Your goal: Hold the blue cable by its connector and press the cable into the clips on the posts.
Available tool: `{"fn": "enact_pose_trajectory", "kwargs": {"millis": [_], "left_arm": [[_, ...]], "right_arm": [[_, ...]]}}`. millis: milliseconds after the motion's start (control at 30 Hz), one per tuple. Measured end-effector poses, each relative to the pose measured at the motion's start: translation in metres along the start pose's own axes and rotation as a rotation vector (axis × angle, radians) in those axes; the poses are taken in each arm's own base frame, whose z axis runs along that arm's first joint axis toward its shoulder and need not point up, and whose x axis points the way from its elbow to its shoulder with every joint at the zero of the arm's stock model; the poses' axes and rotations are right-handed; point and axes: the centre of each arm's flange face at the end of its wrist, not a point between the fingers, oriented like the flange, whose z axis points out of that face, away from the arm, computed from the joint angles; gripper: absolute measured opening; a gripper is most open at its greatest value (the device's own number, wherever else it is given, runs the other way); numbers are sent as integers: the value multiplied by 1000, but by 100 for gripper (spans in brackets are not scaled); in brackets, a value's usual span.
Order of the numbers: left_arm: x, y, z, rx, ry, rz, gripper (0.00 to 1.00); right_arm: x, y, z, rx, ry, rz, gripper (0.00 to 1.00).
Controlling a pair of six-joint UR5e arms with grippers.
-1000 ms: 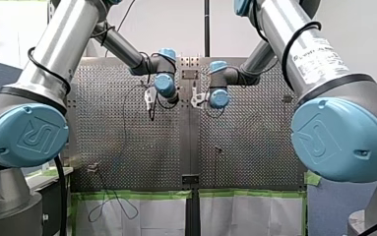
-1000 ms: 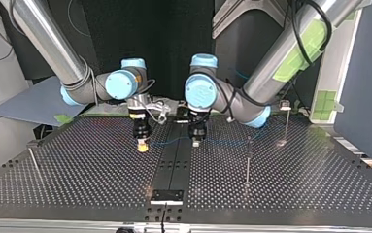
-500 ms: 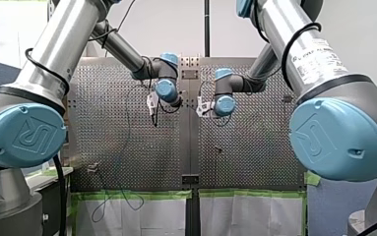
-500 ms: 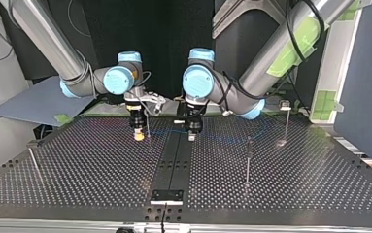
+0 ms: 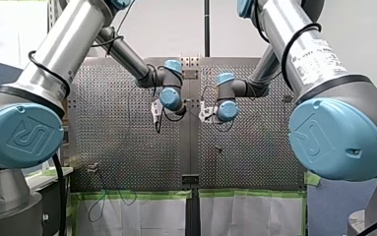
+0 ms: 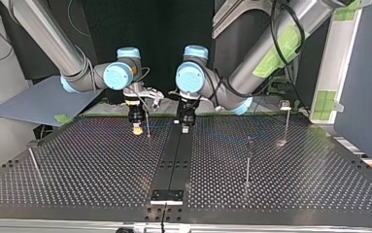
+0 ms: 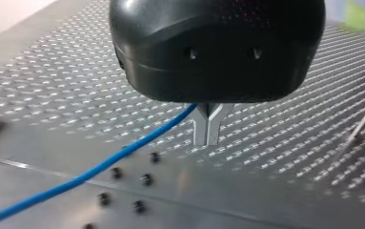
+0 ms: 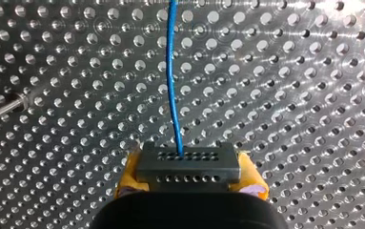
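Note:
In the right wrist view my right gripper (image 8: 189, 183) is shut on the black connector (image 8: 188, 164), held between its yellow pads (image 8: 128, 179). The blue cable (image 8: 171, 81) runs straight ahead from the connector over the perforated table. In the left wrist view my left gripper (image 7: 207, 138) has its metal fingers together, and the blue cable (image 7: 99, 167) leads out from between them to one side. In the top view my right gripper (image 6: 137, 129) and my left gripper (image 6: 185, 128) hang side by side near the table's far edge. The cable (image 6: 164, 127) is a faint blue line between them.
A thin post (image 6: 147, 125) stands just beside my right gripper. More posts stand at the top view's right (image 6: 247, 160), far right (image 6: 286, 121) and near left (image 6: 33, 162). A black plate (image 6: 166, 195) sits at the near edge. Cable slack (image 5: 108, 199) hangs off the table's front edge.
Both grippers have moved together toward the top view's far edge and slightly to its left, carrying the cable. Their grips look the same.

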Motion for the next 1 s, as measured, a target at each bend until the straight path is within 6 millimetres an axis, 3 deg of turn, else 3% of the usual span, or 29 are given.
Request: {"fn": "enact_pose_trajectory", "kwargs": {"millis": [333, 1000], "left_arm": [[46, -14, 4, -1, 17, 0, 2], [51, -41, -9, 25, -28, -36, 2]], "right_arm": [[-12, 4, -4, 0, -2, 18, 0], [-44, 12, -20, -8, 3, 65, 0]]}}
